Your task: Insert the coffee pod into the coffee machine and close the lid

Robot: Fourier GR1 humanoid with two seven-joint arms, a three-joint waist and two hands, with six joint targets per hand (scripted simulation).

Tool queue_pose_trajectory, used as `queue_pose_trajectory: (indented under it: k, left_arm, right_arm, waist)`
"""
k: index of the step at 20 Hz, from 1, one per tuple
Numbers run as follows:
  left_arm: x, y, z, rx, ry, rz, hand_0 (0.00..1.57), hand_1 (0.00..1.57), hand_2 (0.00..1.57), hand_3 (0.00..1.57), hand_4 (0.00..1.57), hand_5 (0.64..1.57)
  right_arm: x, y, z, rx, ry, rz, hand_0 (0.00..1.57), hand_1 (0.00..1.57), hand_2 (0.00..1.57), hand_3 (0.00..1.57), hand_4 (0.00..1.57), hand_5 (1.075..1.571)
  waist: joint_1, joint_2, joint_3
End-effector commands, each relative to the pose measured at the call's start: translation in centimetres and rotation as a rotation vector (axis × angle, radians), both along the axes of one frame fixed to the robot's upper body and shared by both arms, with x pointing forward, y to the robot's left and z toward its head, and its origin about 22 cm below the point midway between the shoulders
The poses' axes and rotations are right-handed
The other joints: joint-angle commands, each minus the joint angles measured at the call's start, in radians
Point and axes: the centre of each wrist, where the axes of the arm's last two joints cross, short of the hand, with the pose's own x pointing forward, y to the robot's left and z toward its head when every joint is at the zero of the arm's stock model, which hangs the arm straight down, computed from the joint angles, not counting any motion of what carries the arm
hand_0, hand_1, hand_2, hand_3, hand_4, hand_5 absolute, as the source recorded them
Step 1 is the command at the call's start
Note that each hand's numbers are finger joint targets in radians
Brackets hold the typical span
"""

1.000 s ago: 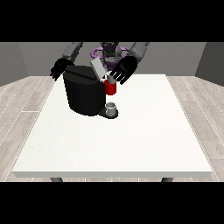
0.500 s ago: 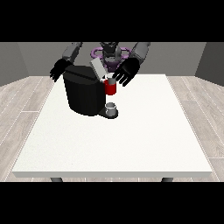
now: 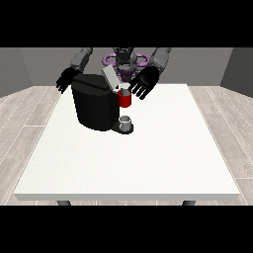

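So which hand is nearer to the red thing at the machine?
The left one, the hand at the view's right: it hangs just beside the red thing, slightly above it. The hand at the view's left is beyond the machine.

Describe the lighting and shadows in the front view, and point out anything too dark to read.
Front view: light is even, the white table bright with no glare and only a faint shadow around the coffee machine. The machine's black body shows little surface detail. The black hand at the view's right stands out with spread fingers; the hand at the view's left is partly behind the machine, also dark.
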Motion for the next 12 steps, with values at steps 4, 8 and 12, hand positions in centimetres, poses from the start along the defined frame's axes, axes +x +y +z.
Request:
queue_pose_trajectory:
  k: [4, 8, 12]
  left_arm:
    - [-0.1, 1.6, -0.4, 0.093, 0.047, 0.014, 0.00, 0.00, 0.00, 0.00, 0.00, 1.571]
    - [0.0, -0.3, -1.2, 0.114, 0.062, -0.016, 0.00, 0.00, 0.00, 0.00, 0.00, 1.571]
    - [0.0, -2.0, -2.0, 0.109, 0.087, -0.059, 0.00, 0.00, 0.00, 0.00, 0.00, 1.571]
  right_arm:
    - [-0.2, 0.8, 0.7, -0.016, 0.001, 0.036, 0.00, 0.00, 0.00, 0.00, 0.46, 1.571]
    - [0.0, -0.7, -0.7, 0.012, 0.045, -0.010, 0.00, 0.00, 0.00, 0.00, 0.42, 1.571]
    - [-0.8, -2.1, -3.2, -0.021, 0.092, -0.051, 0.00, 0.00, 0.00, 0.00, 0.36, 1.571]
  waist:
    - [-0.032, 0.006, -0.0019]
    - [0.004, -0.030, -0.0016]
    - [0.047, -0.074, -0.0013]
